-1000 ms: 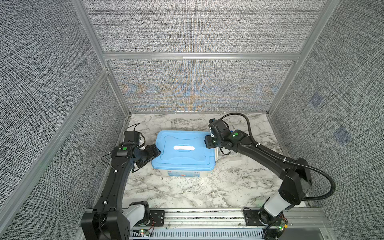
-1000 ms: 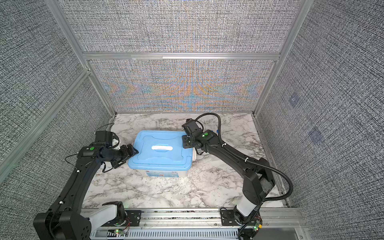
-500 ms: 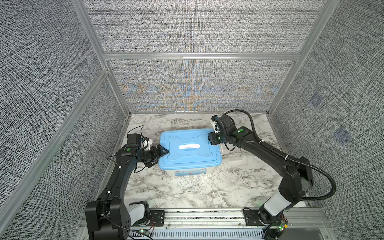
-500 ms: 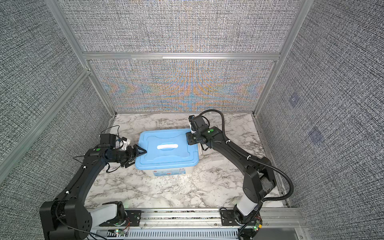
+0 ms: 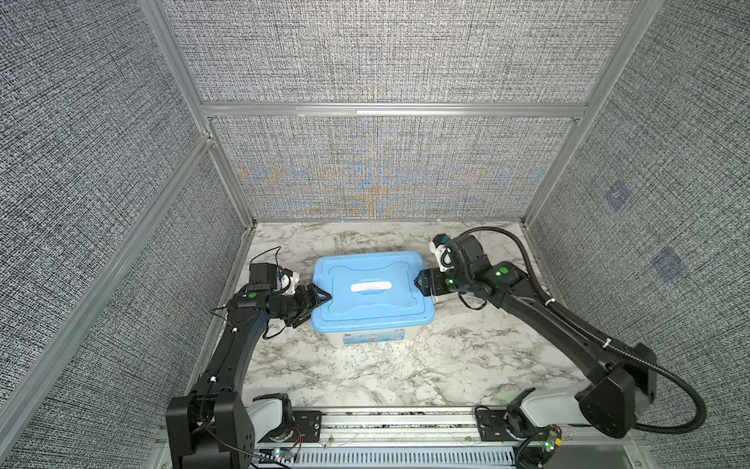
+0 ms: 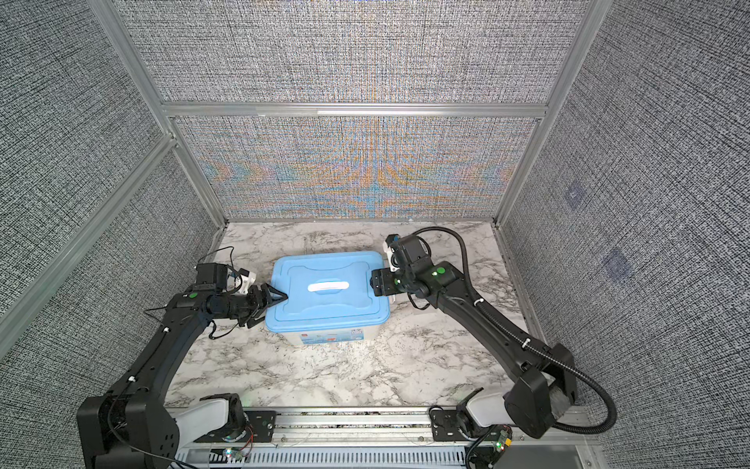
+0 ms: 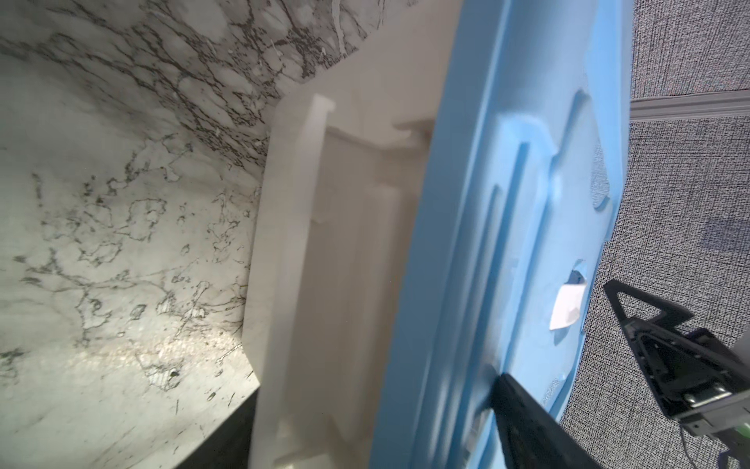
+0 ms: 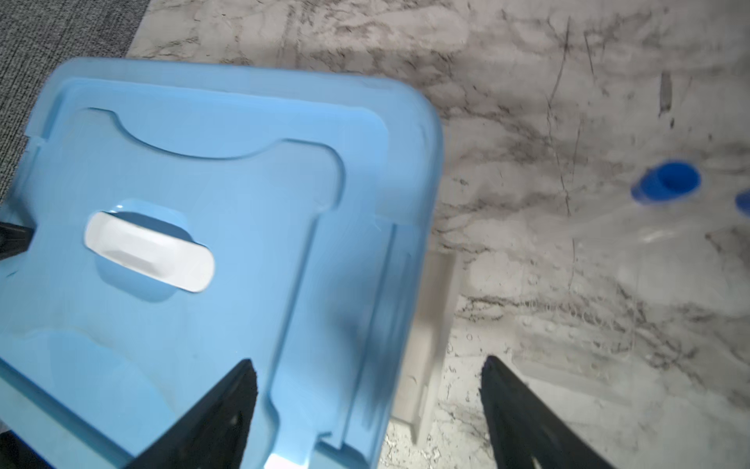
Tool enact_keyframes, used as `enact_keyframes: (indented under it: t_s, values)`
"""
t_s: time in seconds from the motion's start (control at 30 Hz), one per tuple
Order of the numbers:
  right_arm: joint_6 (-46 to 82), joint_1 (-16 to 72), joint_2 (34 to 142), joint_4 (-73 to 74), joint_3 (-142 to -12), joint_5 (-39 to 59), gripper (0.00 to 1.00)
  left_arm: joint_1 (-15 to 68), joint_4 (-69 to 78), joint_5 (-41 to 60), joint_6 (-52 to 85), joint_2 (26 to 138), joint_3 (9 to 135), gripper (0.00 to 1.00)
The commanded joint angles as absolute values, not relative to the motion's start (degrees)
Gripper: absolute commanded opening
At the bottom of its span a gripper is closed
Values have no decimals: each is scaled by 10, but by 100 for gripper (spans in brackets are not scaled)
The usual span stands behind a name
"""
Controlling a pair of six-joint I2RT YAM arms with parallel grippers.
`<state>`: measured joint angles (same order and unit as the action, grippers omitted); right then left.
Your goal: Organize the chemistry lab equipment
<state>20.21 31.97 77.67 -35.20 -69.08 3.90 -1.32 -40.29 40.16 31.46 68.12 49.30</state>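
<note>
Work surface: a white marble-pattern tabletop (image 5: pixel 365 377) veined in grey, seen in both top views. Standing directly on it, near the middle, is one white rectangular tub (image 5: pixel 367 340) with a printed label on its front wall and a light blue lid (image 5: pixel 365 314) on top. In the right wrist view a blue cap (image 8: pixel 665 180) on a blurred clear tube (image 8: pixel 608 227) lies on the marble beside the tub, apart from it; a second blue cap (image 8: pixel 744 203) shows at the frame edge.

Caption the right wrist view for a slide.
Open right gripper straddles the edge of the blue lid; blue-capped tube on the table.
</note>
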Motion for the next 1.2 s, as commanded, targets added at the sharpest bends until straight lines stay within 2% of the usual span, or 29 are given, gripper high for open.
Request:
enact_keyframes:
  t_s: [0.0, 0.17, 0.27, 0.47, 0.57, 0.73, 0.83, 0.97, 1.17]
  values:
    - [269, 307, 750, -303, -641, 122, 86, -14, -433, 346, 302, 690, 490, 81]
    - [319, 290, 723, -204, -547, 192, 94, -14, -432, 346, 303, 698, 493, 80]
    - [357, 263, 720, -136, -504, 244, 94, -15, -432, 355, 300, 703, 497, 80]
    - [399, 236, 749, -36, -470, 338, 93, -15, -435, 348, 289, 710, 495, 80]
    - [401, 232, 763, 1, -467, 368, 87, -15, -434, 346, 285, 713, 492, 80]
    - [367, 235, 758, -9, -477, 347, 71, -14, -438, 346, 278, 720, 494, 80]
    - [338, 239, 758, -45, -492, 329, 66, -14, -439, 355, 274, 722, 497, 79]
    - [302, 249, 760, -98, -519, 300, 61, -15, -442, 355, 269, 720, 500, 79]
    - [237, 286, 772, -220, -588, 198, 60, -14, -454, 366, 252, 726, 509, 78]
